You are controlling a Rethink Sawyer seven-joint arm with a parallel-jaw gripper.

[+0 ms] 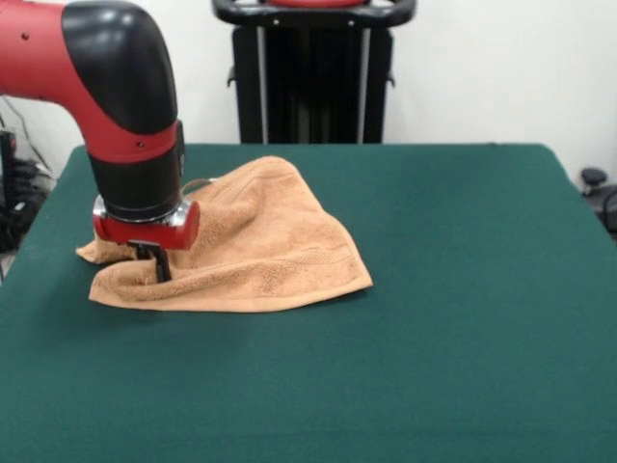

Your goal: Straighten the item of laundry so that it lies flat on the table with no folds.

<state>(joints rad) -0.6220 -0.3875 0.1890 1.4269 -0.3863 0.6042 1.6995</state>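
The item of laundry (280, 241), an orange-tan terry towel, lies rumpled on the left half of the green table (443, 328). It is folded over itself, with a raised hump at its far side and a woven band near its front right corner. My gripper (154, 264) comes straight down onto the towel's left end. Its dark fingers sit close together, sunk into a fold of cloth. A small pale loop (198, 181) shows beside the wrist. The arm hides the towel's far left part.
A black stand (313, 72) rises behind the table's far edge. At the far right, past the table's edge, there is a dark chair base (598, 188). Cables and dark gear (14, 203) sit off the left edge.
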